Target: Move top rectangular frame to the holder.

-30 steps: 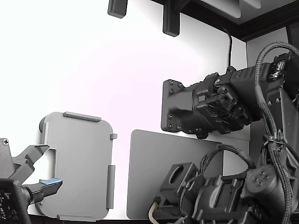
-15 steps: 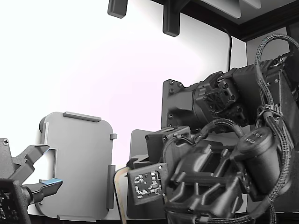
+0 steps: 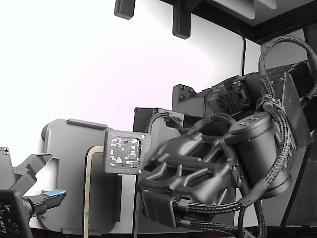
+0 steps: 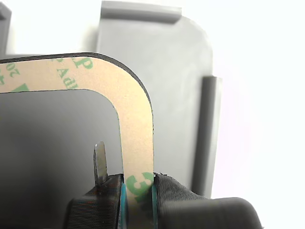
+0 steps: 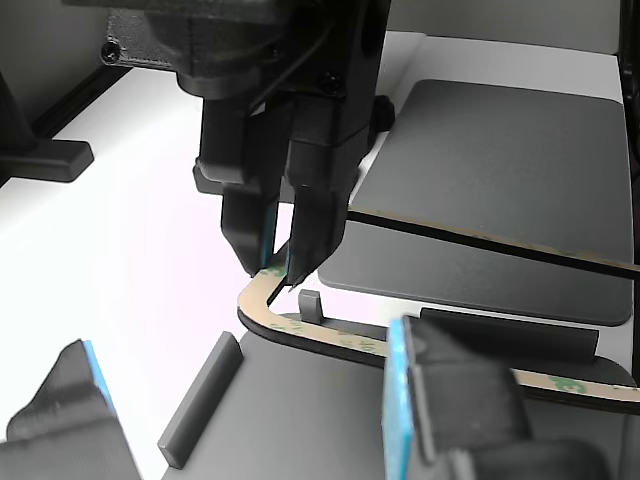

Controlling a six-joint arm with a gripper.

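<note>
The top rectangular frame (image 4: 136, 124) is thin and tan with green marks and an open centre. My gripper (image 4: 138, 193) is shut on one short side of it, near a rounded corner. The other view shows the fingers (image 5: 300, 235) pinching the frame (image 5: 330, 338) from above. The frame hangs over the holder (image 3: 69, 153), a light grey plate with raised tabs (image 4: 207, 129). In the exterior view the frame's outline (image 3: 87, 193) lies over the plate, and my wrist hides the fingertips. I cannot tell whether the frame touches the holder (image 5: 300, 410).
The dark grey mat (image 5: 490, 170) lies beyond the holder in the other view. A second arm's open gripper with blue pads (image 3: 47, 186) sits at the exterior view's lower left, beside the holder, and fills the other view's foreground (image 5: 440, 400). Black brackets (image 3: 181, 22) stand at the back.
My arm has swung from the mat toward the exterior view's left, carrying the frame. The frame now hangs over the holder. The second gripper has not moved.
</note>
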